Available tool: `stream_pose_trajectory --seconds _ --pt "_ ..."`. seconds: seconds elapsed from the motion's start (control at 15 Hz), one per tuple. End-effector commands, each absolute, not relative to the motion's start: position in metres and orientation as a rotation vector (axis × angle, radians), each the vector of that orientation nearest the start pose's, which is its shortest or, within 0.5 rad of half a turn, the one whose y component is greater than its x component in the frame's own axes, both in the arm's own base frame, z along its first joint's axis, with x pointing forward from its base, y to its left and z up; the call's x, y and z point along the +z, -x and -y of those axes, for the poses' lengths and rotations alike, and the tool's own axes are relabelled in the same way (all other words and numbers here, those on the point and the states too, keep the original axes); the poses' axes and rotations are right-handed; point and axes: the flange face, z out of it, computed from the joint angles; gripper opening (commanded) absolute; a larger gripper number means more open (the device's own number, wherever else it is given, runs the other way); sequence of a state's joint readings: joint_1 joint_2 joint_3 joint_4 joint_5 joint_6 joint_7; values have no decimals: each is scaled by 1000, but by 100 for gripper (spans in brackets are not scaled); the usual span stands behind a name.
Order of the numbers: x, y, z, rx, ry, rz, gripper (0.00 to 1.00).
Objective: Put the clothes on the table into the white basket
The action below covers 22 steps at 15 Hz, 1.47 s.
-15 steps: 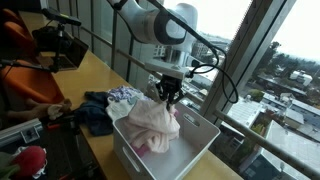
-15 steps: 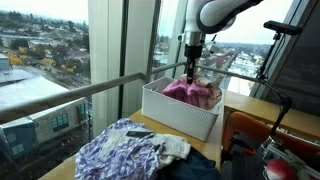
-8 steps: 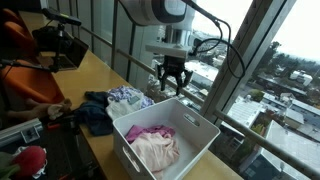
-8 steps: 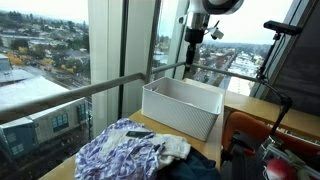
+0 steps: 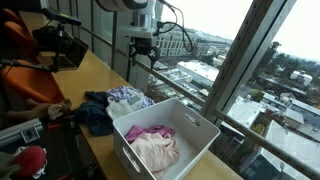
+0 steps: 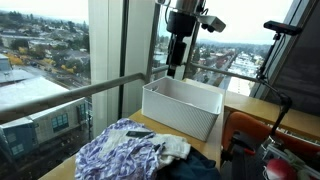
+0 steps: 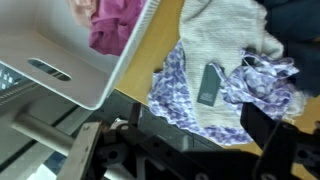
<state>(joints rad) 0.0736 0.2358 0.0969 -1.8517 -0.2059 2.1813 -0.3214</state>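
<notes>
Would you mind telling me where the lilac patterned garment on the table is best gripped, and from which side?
Probably from straight above, pinching a raised fold near the middle of the lilac patterned garment. It lies crumpled in a heap on the table, so its bunched folds offer more to pinch than its flat edges.

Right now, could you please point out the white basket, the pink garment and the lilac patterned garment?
white basket [image 6: 180, 115]: exterior view, front wall.
pink garment [image 5: 157, 148]: exterior view, its pale middle.
lilac patterned garment [image 6: 118, 152]: exterior view, fabric's middle.
</notes>
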Motion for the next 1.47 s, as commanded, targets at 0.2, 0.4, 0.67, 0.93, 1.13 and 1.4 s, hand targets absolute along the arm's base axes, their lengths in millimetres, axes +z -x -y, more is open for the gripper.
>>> stream_pose_trajectory --seconds 0.2,0.4,0.67,0.93,1.13,1.4 --pt "310 -579 -202 -109 3038 1149 100" --pt "268 -565 -223 -80 3011 1202 100" --pt "221 -557 -230 -47 2987 1244 100" --pt "180 -568 -228 -54 2961 1298 100" --pt "158 -583 -218 -46 2971 1342 100" --pt "120 -591 -197 19 2976 1382 100"
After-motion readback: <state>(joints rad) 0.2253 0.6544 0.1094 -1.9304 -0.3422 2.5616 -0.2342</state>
